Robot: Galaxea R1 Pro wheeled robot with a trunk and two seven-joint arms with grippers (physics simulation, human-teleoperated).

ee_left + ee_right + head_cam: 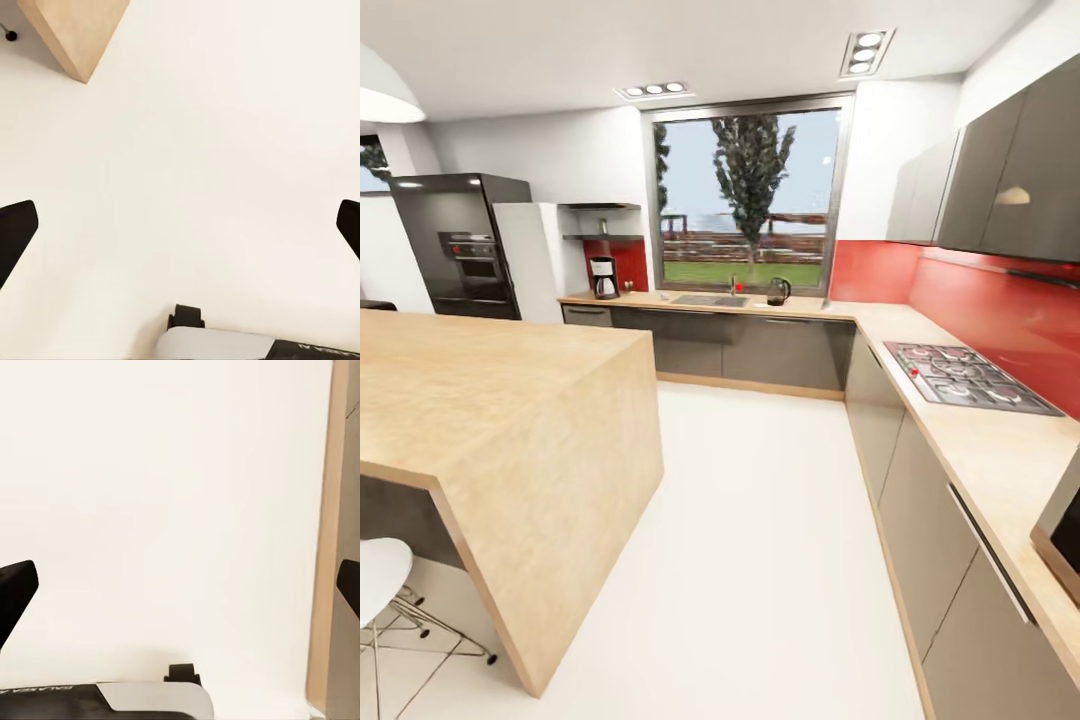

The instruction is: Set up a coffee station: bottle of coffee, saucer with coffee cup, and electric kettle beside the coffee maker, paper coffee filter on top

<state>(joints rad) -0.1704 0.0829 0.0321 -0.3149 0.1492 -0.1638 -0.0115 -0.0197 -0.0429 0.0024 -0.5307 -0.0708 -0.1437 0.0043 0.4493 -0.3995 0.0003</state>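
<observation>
coffee maker (pixel 603 278) far off, upright on the far bench (pixel 660 299) left of the sink, carafe facing the room. near: left claw (pixel 180 232) and right claw (pixel 180 592) spread wide, empty, over white floor (pixel 760 520). electric kettle (pixel 778 291) right of sink, upright; glass, likely fragile, i'd take its loop handle.

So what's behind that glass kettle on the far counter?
Behind the rounded glass kettle with the black handle is the big window, showing trees and lawn. Any paper filter there is too small to tell.
</observation>
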